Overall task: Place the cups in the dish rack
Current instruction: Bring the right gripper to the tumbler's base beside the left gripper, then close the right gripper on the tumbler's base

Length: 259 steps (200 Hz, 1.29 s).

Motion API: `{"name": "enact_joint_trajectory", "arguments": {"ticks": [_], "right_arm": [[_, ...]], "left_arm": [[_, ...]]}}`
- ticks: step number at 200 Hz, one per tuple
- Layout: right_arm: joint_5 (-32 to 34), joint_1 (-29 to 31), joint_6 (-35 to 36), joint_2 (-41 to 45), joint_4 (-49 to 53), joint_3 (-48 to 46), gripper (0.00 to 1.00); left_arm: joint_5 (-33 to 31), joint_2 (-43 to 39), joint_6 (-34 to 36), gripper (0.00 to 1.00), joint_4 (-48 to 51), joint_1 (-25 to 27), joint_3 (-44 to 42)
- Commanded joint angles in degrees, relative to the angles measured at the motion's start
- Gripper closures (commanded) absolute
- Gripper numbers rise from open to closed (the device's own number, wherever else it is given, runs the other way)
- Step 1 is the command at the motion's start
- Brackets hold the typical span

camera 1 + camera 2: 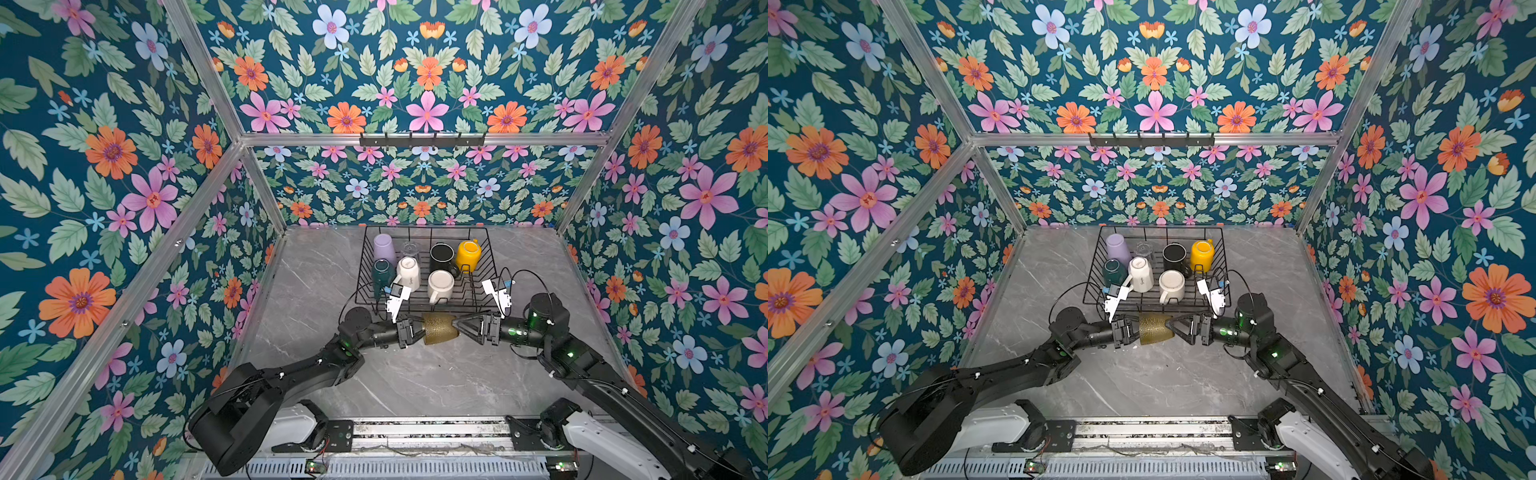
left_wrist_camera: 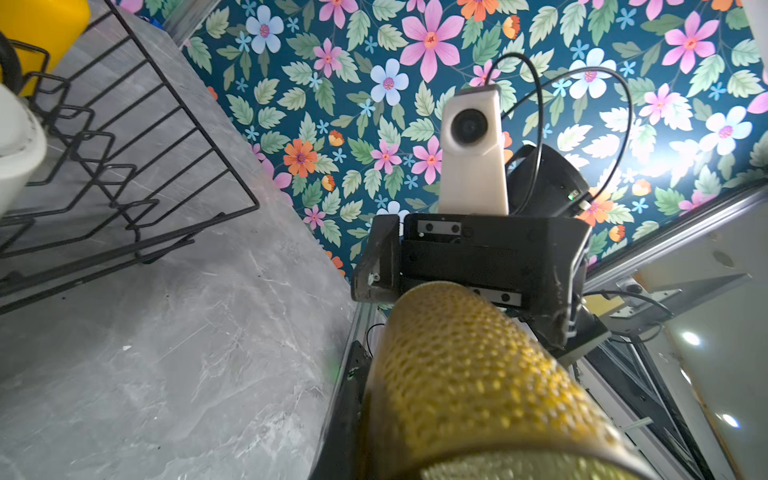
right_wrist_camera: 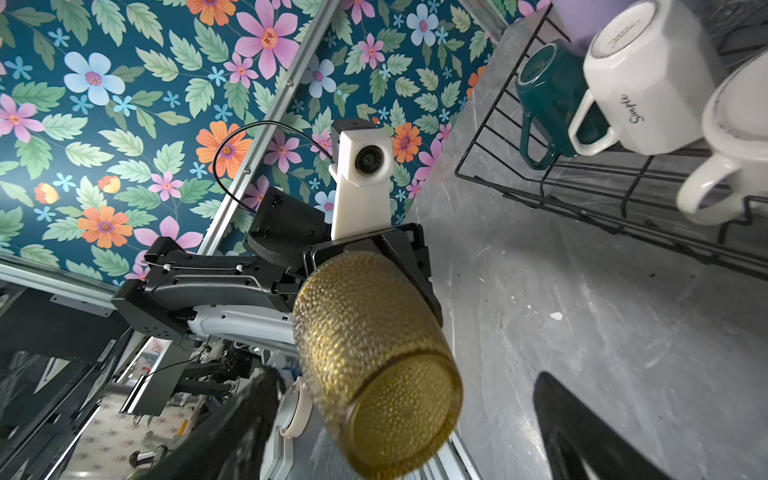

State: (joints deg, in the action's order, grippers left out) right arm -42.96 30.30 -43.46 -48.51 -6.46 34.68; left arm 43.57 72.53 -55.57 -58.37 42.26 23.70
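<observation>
The left claw (image 1: 419, 330) grips the olive glass (image 1: 438, 329); the right claw (image 1: 456, 328) gapes round it. Freed early, it could drop.

Olive glass (image 3: 374, 361) showing pebbled glossy skin; rack (image 1: 467, 286) looking like black coated wire; desk (image 1: 316, 270) reading smooth, marble-look; white mug (image 3: 648, 83) shining, glazed.

The white mug (image 3: 656, 79) bears the word "Simple" on its side.

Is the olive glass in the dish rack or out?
Out: the left gripper holds the olive glass sideways, before the dish rack.
</observation>
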Motion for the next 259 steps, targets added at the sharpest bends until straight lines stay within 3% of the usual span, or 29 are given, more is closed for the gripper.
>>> {"name": "enact_joint_trajectory", "arguments": {"ticks": [1,83,199,259], "right_arm": [[-4.04,0.02,-2.33,-1.93,-6.52,0.13,0.07],[-6.2,1.99,-3.43,-5.88,-8.39,0.82,0.13],[-4.33,6.06,-0.5,-10.11,-4.1,3.64,0.27],[-3.8,6.09,0.21,-9.69,-2.64,3.91,0.55]], "left_arm": [[1.95,1.06,-1.99,1.0,-6.87,-0.1,0.09],[3.09,4.38,-4.1,1.0,-10.95,-0.16,0.4],[3.4,5.03,-4.44,1.0,-10.57,-0.16,0.12],[3.44,4.96,-4.42,1.0,-10.47,-0.17,0.07]]}}
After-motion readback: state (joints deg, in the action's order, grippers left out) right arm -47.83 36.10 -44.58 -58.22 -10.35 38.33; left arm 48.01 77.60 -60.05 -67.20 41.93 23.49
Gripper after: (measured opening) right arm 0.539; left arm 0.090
